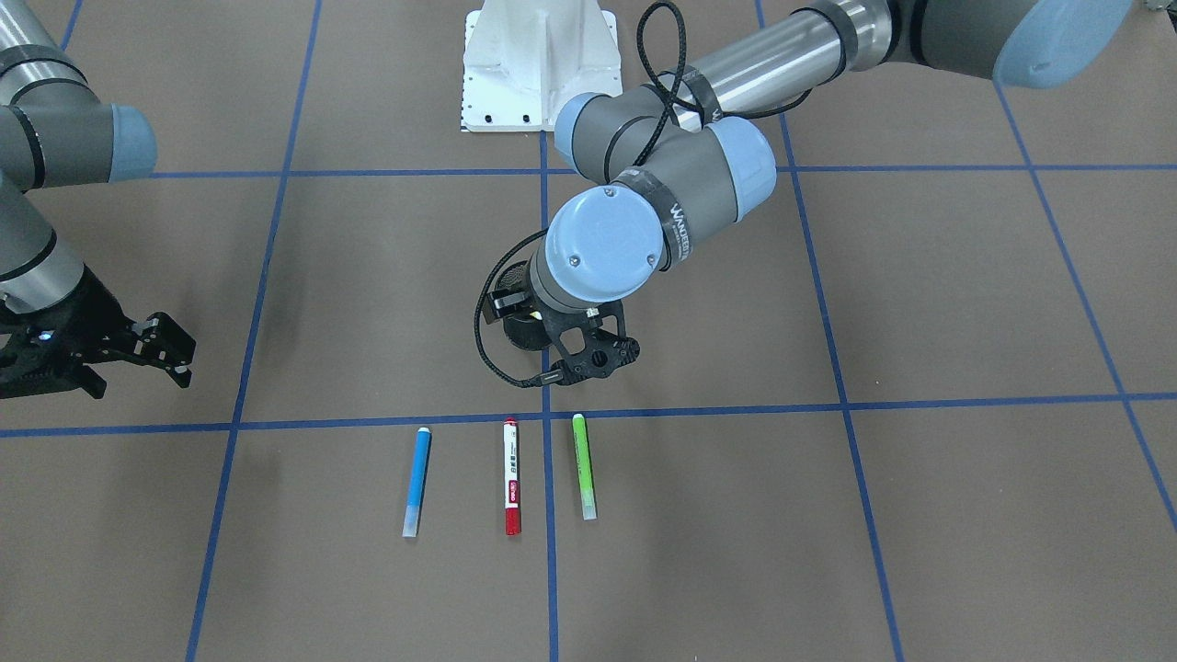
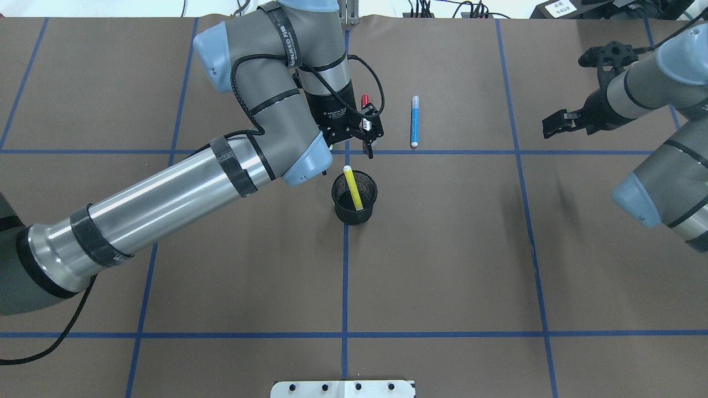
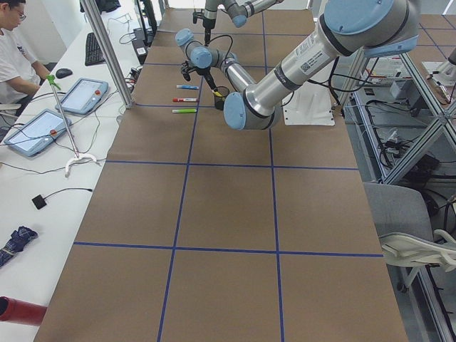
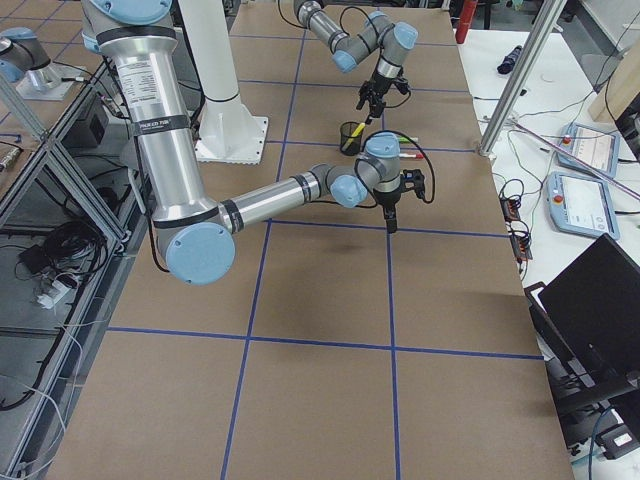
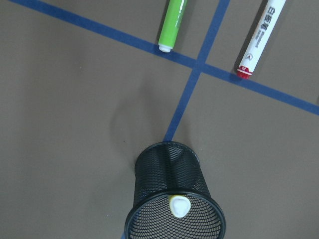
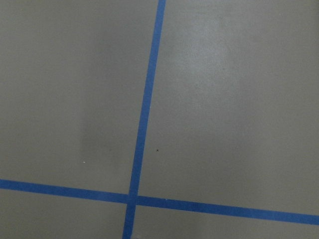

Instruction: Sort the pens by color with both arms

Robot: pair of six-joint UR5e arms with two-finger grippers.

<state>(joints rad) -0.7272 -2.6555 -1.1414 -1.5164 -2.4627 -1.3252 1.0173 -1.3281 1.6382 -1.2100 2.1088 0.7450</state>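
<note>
The yellow pen (image 2: 353, 188) stands tilted in the black mesh cup (image 2: 365, 213); its pale cap (image 5: 179, 206) shows inside the cup's rim (image 5: 149, 211). The blue pen (image 1: 417, 481), the white pen with red ends (image 1: 511, 475) and the green pen (image 1: 584, 464) lie side by side on the table beyond the cup. My left gripper (image 2: 371, 141) is open and empty, above the table between the cup and the white pen. My right gripper (image 2: 556, 126) is open and empty, far off to the side of the pens, over bare table.
Blue tape lines (image 1: 699, 405) cross the brown table in a grid. The white base mount (image 1: 538, 64) sits at the robot's edge. My left arm's elbow and forearm (image 2: 182, 193) are raised well above the table beside the cup.
</note>
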